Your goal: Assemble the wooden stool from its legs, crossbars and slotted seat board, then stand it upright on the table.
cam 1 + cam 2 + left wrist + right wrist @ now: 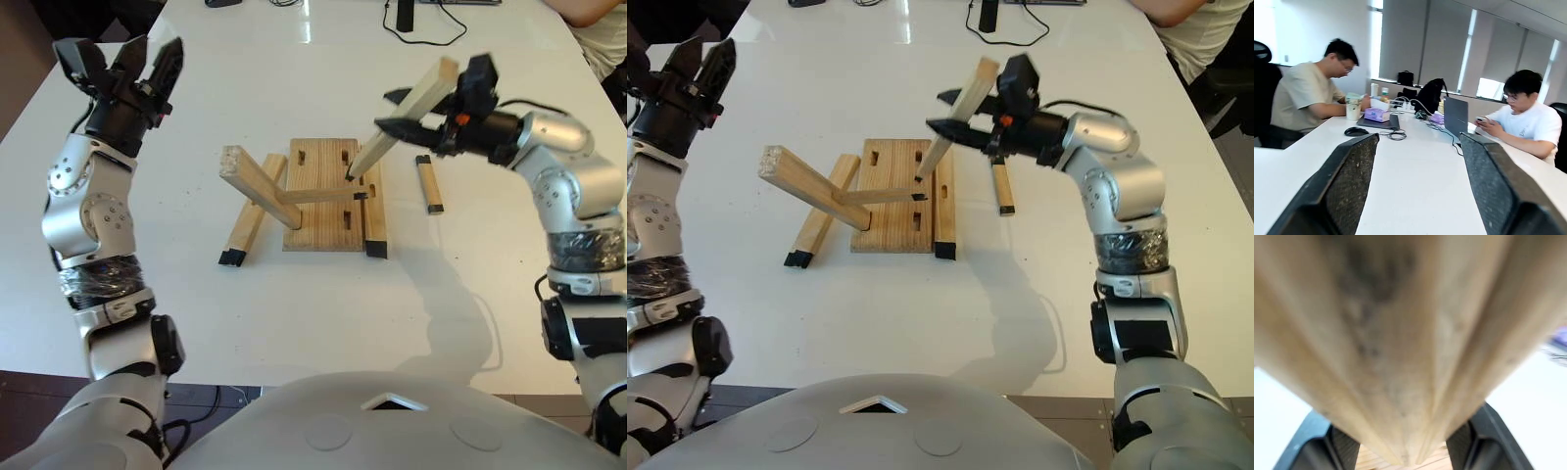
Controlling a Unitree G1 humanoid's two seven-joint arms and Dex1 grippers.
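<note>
The slotted seat board lies flat at the table's middle. My right gripper is shut on a wooden leg, held tilted with its lower end over the board's right side; that leg runs between the fingers. A crossbar runs from a free end near that lower end to a second leg, which leans up to the left off the board. One leg lies on the table left of the board, another along its right edge. A short crossbar lies further right. My left gripper is raised at the far left, open and holding nothing.
A black mouse and cables with a dark device sit at the table's far edge. White tabletop stretches between the board and the near edge.
</note>
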